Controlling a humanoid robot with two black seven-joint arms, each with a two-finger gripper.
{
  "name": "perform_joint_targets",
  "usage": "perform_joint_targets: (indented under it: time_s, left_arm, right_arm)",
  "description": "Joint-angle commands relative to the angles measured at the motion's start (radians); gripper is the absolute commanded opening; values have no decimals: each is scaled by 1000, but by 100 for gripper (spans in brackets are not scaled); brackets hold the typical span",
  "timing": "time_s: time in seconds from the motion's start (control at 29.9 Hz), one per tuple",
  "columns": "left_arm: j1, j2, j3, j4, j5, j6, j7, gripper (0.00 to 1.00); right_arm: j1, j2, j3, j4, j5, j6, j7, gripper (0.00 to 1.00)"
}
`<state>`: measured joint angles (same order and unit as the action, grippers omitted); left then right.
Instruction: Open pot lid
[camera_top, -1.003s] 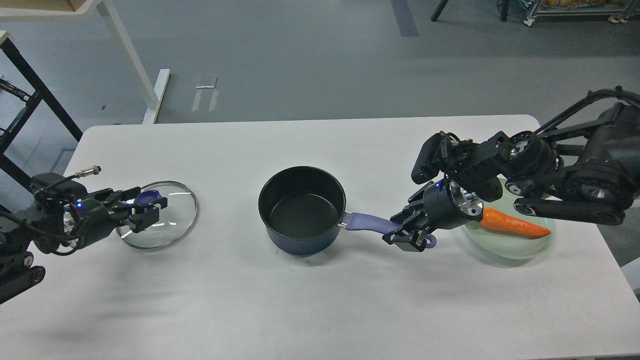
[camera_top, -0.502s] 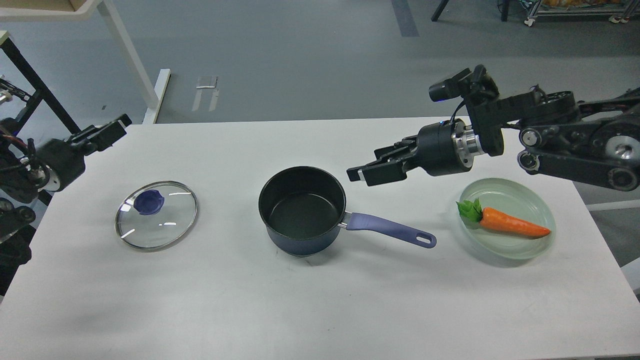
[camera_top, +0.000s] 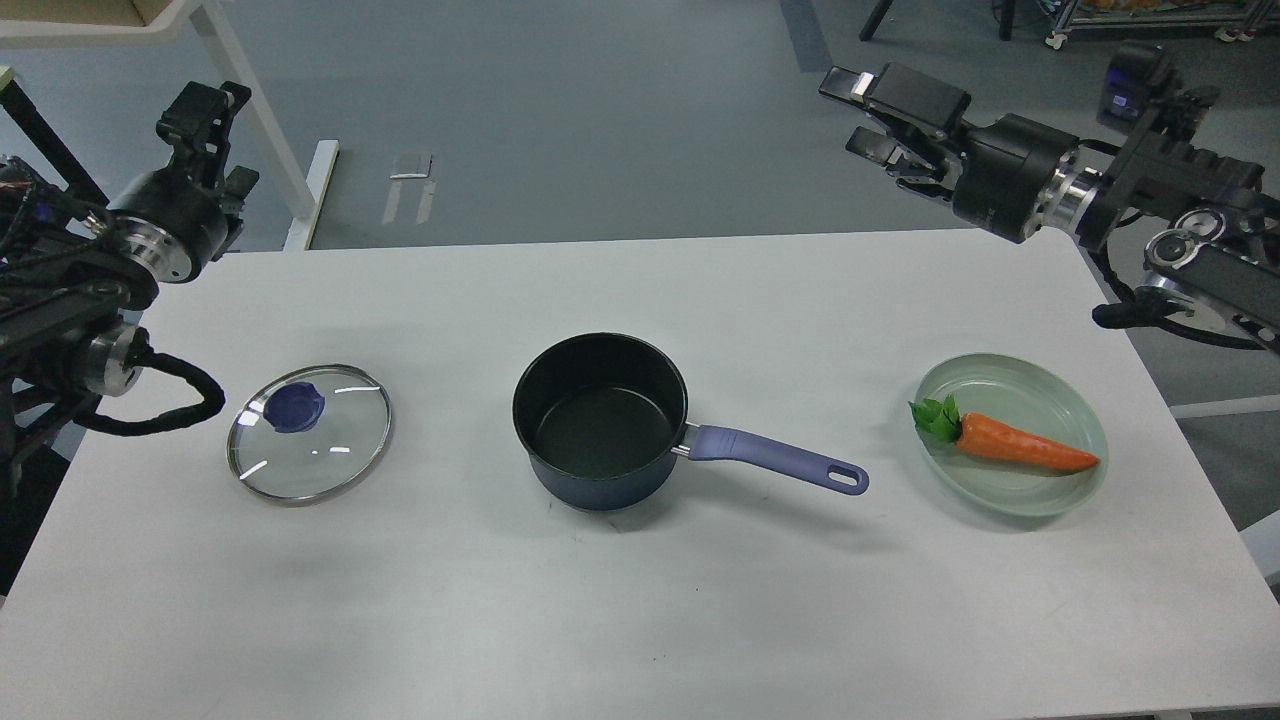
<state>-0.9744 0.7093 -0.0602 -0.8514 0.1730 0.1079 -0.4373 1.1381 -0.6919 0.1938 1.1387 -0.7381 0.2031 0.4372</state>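
Observation:
The dark blue pot stands uncovered in the middle of the white table, its purple handle pointing right. The glass lid with a blue knob lies flat on the table left of the pot. My left gripper is raised high at the far left, above and behind the lid, and its fingers are spread open. My right gripper is raised high at the back right, well clear of the pot, open and empty.
A pale green plate with a toy carrot sits at the right of the table. A white table leg and a black frame stand on the floor beyond the far left edge.
Both arms have lifted up and away from the table. The left gripper let go of the lid, which now lies on the table. The right gripper let go of the pot handle.

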Motion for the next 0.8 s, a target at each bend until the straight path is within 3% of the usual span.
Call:
perform_joint_targets:
  time_s: [0.0,0.03,0.33,0.6,0.77]
  left_arm:
    - [0,-4,-3,2,-4,-1,0,100]
    - [20,-160,-95,74,-159,-16,-4,100]
    - [28,-269,-99,124,-302,-70,-5,100]
    - [43,-266,-108,134,-319,-77,-1,100]
    - [86,-246,-190,123,-388,-152,3,100]
  right_arm:
    - [-8,0,9,0,2,-1,0,100]
    - [-220,33,258,-102,214,-5,-2,100]
    - [-290,121,300,-272,715,-5,-5,100]
    - [-414,138,372,-274,766,4,2,100]
    - [-446,155,458,-281,782,3,-3,100]
